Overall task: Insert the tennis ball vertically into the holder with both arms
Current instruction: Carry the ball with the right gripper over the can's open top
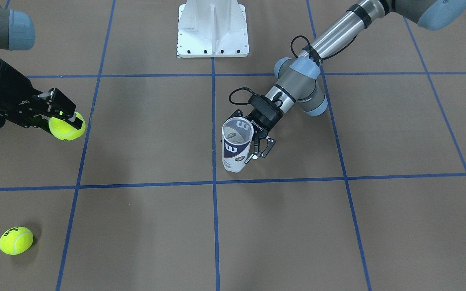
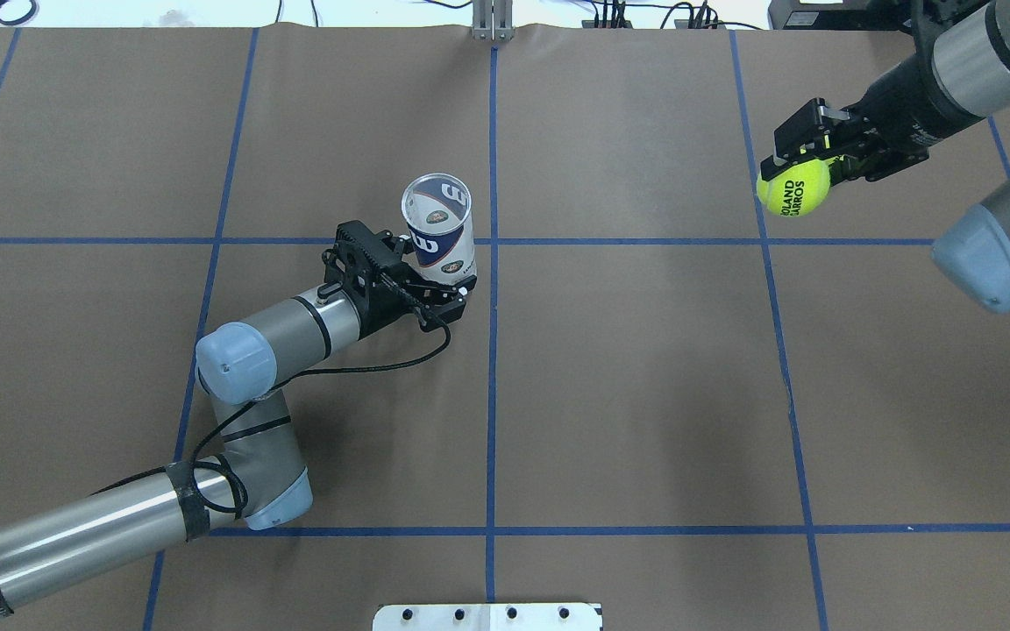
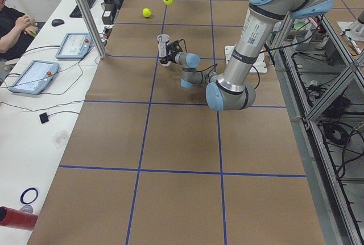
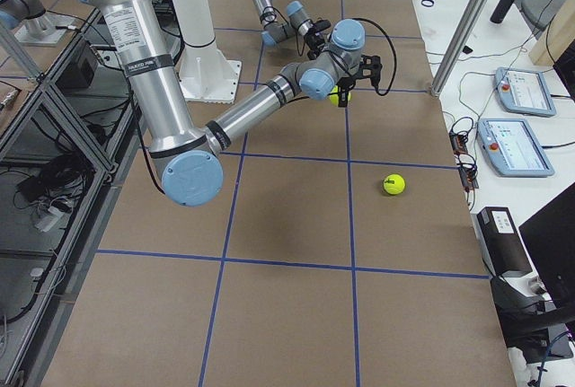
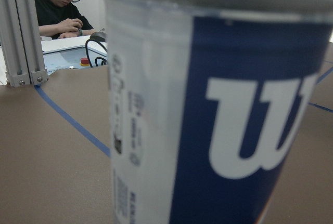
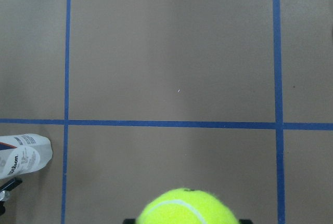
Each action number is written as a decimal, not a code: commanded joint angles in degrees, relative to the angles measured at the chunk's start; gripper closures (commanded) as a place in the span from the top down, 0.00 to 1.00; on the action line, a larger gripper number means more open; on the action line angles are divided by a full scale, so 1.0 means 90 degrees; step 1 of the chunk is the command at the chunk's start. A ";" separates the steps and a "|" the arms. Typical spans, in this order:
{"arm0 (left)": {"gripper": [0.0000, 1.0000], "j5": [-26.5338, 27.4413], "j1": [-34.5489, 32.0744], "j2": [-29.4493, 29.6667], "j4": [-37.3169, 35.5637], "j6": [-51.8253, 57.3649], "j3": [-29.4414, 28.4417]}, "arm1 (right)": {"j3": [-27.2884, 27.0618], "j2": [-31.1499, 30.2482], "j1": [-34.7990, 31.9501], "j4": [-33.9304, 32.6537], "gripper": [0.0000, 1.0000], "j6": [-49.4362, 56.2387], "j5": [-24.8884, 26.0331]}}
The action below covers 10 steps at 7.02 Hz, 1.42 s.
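Note:
The holder (image 1: 236, 147), a clear can with a navy-and-white label, stands upright with its open mouth up near the table's middle. My left gripper (image 1: 252, 150) is open around its lower part from the side. The holder also shows in the overhead view (image 2: 439, 223) with the left gripper (image 2: 445, 282), and it fills the left wrist view (image 5: 218, 109). My right gripper (image 2: 801, 166) is shut on a yellow tennis ball (image 2: 793, 186) and holds it above the table, far to the right of the holder. The held ball also shows in the front view (image 1: 66, 126) and the right wrist view (image 6: 190, 208).
A second tennis ball (image 1: 15, 240) lies loose on the table near its far right corner. The white pedestal base (image 1: 212, 28) stands at the robot's side. Blue tape lines cross the brown table. Operators' tablets (image 4: 514, 140) lie beyond the far edge.

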<state>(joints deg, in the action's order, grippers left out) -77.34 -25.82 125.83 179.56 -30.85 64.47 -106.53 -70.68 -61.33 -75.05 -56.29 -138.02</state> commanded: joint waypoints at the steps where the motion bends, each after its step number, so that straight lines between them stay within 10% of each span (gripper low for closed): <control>1: 0.97 0.0000 -0.0002 0.0023 0.0000 0.0000 -0.0054 | -0.0009 0.0322 0.0124 -0.0010 0.00 -0.0335 -0.0026; 5: 0.71 0.0000 -0.0012 0.0023 0.0000 0.0000 -0.0083 | 0.0011 0.1678 0.0554 -0.0020 0.00 -0.2307 -0.0016; 10: 0.69 0.0000 -0.0119 0.0023 0.0000 0.0000 -0.0083 | 0.1024 0.3135 0.1627 -0.0050 0.00 -0.2643 0.1330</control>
<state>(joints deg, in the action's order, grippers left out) -77.34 -26.66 126.03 179.56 -30.85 63.72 -100.24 -44.81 -48.69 -75.53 -80.37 -128.92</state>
